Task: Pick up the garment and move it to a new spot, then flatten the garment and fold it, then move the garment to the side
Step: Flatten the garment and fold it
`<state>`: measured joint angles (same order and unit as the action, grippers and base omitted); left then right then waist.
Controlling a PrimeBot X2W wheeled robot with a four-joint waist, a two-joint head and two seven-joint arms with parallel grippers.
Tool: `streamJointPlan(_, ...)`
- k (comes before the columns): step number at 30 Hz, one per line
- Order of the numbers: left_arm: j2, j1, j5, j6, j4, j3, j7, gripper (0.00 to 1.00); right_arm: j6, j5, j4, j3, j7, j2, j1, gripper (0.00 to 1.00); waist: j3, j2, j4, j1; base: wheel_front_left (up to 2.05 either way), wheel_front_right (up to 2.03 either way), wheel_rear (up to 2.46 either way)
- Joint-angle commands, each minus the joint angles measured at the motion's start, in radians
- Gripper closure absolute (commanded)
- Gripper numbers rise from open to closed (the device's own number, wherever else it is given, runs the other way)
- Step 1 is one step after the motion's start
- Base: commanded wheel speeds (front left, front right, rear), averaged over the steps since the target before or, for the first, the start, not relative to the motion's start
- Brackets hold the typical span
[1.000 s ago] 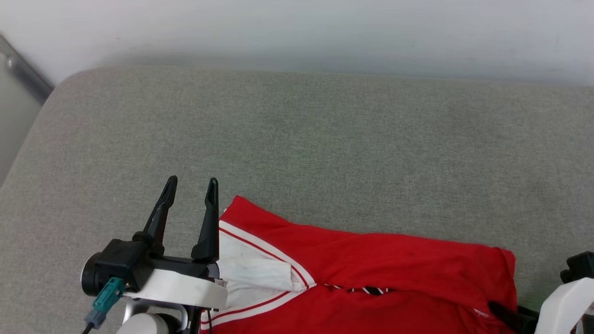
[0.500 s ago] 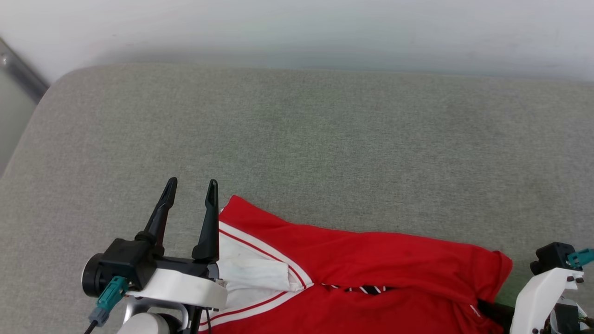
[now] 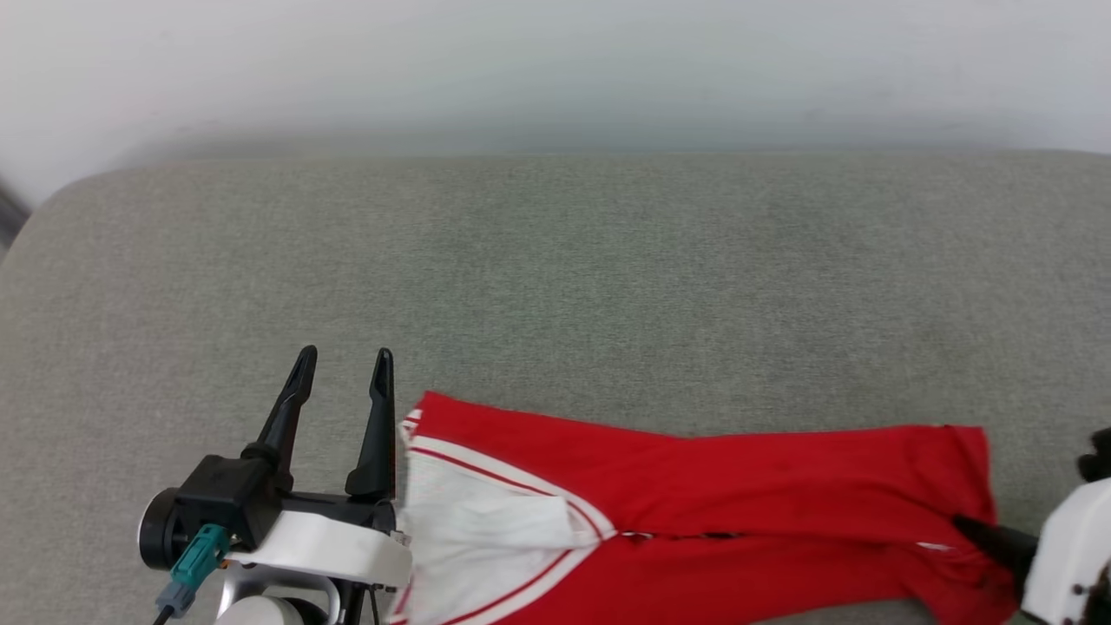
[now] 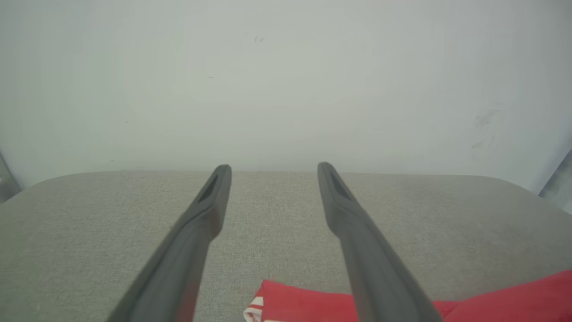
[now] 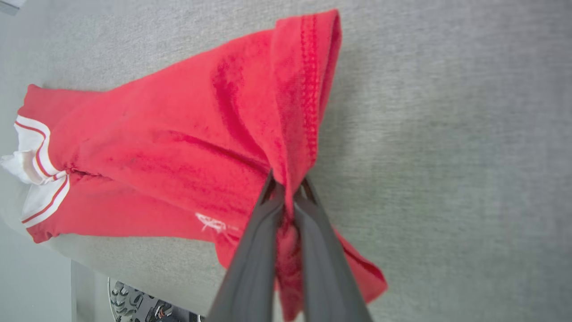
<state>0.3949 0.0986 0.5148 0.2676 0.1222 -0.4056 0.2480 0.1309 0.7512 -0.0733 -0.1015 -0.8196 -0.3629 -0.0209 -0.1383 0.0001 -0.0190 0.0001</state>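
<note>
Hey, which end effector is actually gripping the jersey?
The right end effector: it is pinched shut on the jersey's red edge. The left end effector stands open beside the other end, holding nothing.

Two pincers: left pincer (image 3: 344, 353) and right pincer (image 5: 287, 180). One garment (image 3: 738, 473) between them. One surface (image 3: 555, 286) beneath.
</note>
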Motion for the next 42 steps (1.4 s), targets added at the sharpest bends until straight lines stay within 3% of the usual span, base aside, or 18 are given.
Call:
streamJointPlan(1, 0.002, -0.010, 0.000, 0.005, 0.002, 0.002, -0.001, 0.00, 0.000, -0.008, -0.003, -0.016, -0.003, -0.006, -0.004, 1.00, -0.001, -0.0001, 0.009, -0.0001, 0.00, 0.00, 0.00)
streamJointPlan(11, 0.009, -0.015, -0.010, 0.016, 0.003, -0.008, -0.010, 0.00, 0.000, -0.032, -0.048, -0.276, -0.090, 0.006, -0.024, 1.00, -0.001, -0.0001, 0.048, -0.0001, 0.00, 0.00, 0.00)
streamJointPlan(15, 0.009, -0.019, -0.009, 0.021, -0.001, -0.012, -0.013, 0.00, 0.000, 0.010, -0.059, -0.333, -0.236, 0.089, -0.048, 1.00, 0.003, -0.0001, 0.056, -0.0001, 0.00, 0.00, 0.00)
streamJointPlan(21, 0.009, -0.018, -0.005, 0.022, -0.004, -0.018, -0.018, 0.00, 0.000, 0.124, -0.003, -0.373, -0.467, 0.268, -0.101, 1.00, 0.011, -0.0001, 0.053, -0.0001, 0.00, 0.00, 0.00)
streamJointPlan(24, 0.007, -0.009, -0.005, 0.020, -0.003, -0.023, -0.022, 0.00, 0.000, 0.187, 0.016, -0.364, -0.533, 0.304, -0.120, 1.00, 0.015, -0.0001, 0.041, -0.0001, 0.00, 0.00, 0.00)
streamJointPlan(27, 0.005, -0.002, -0.004, 0.018, -0.003, -0.029, -0.029, 0.00, 0.000, 0.279, -0.001, -0.314, -0.558, 0.315, -0.127, 1.00, 0.020, -0.0001, 0.023, -0.0001, 0.00, 0.00, 0.00)
streamJointPlan(31, 0.001, 0.010, -0.002, 0.014, -0.006, -0.034, -0.032, 0.00, 0.000, 0.395, -0.044, -0.169, -0.492, 0.314, -0.128, 1.00, 0.017, -0.0001, -0.003, -0.0001, 0.00, 0.00, 0.00)
streamJointPlan(42, -0.029, 0.058, 0.006, -0.010, -0.039, -0.058, -0.027, 0.00, 0.000, 0.456, -0.184, 0.229, -0.227, 0.313, -0.223, 1.00, -0.023, -0.0001, -0.091, -0.0001, 0.00, 0.00, 0.00)
